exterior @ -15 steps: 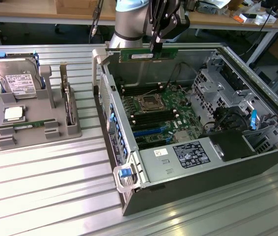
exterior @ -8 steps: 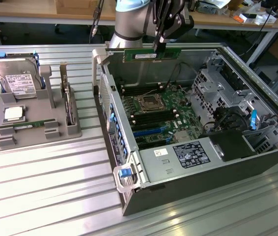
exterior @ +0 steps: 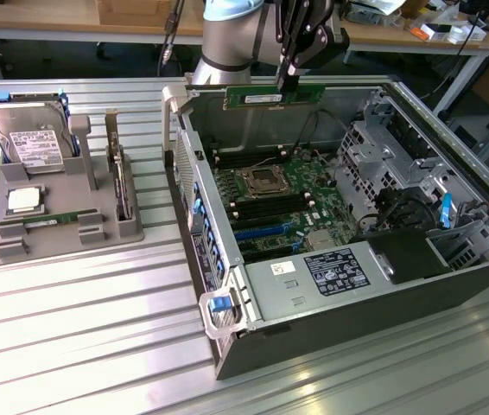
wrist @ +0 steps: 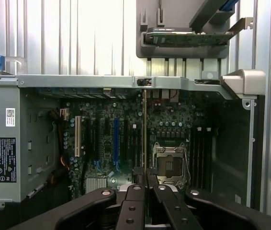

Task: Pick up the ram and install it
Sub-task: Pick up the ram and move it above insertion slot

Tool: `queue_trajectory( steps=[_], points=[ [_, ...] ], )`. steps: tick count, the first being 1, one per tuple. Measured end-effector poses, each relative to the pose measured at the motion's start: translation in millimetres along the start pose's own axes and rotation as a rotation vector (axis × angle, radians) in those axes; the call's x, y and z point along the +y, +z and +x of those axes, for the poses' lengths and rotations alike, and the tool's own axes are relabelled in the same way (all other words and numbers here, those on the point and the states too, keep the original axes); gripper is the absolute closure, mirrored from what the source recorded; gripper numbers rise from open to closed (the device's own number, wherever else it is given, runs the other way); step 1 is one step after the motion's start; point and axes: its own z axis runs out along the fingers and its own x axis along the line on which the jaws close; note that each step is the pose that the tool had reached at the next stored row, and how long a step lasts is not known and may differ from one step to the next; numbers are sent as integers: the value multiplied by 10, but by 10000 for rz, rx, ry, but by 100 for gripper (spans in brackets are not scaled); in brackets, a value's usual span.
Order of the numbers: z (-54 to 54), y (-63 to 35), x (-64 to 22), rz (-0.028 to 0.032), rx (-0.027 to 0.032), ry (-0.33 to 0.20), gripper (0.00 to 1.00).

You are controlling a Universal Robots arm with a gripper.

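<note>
Gripper: black two-fingered gripper (exterior: 286, 86) on a silver arm, clamped tight on the upper edge of the ram. In the wrist view, the gripper (wrist: 145, 176) pinches the stick between its two inner fingers (wrist: 136, 191).
Ram: long, narrow green circuit-board ram (exterior: 249, 95) with a small white label, held level and on edge in the air. It hangs over the far side of the open case, above the motherboard and clear of it. In the wrist view it is edge-on, a thin ram line (wrist: 145, 124) running across the board just beside the processor socket (wrist: 168, 163).
Case: dark grey metal computer case (exterior: 452, 285), lying on its side with the cover off, on a ribbed aluminium table (exterior: 72, 346).
Motherboard: green motherboard (exterior: 266, 212) with a square silver socket (exterior: 260, 181) near its middle, dark memory slots (exterior: 266, 206) beside it and a blue expansion slot (exterior: 257, 232) nearer the camera.
Fixture: grey plastic holder (exterior: 63, 238) on the table at the exterior view's left of the case, well apart from the gripper.
Fixture contents: silver hard drive with a white label (exterior: 28, 143), small square silvery processor chip (exterior: 22, 201), and a second green stick (exterior: 50, 220) standing on its long edge in a groove.
</note>
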Motion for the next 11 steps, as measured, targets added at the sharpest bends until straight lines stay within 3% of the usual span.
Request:
queue_trajectory(
  steps=[11],
  points=[
    [2,-5,-142,0,5,0,88]
  ],
)
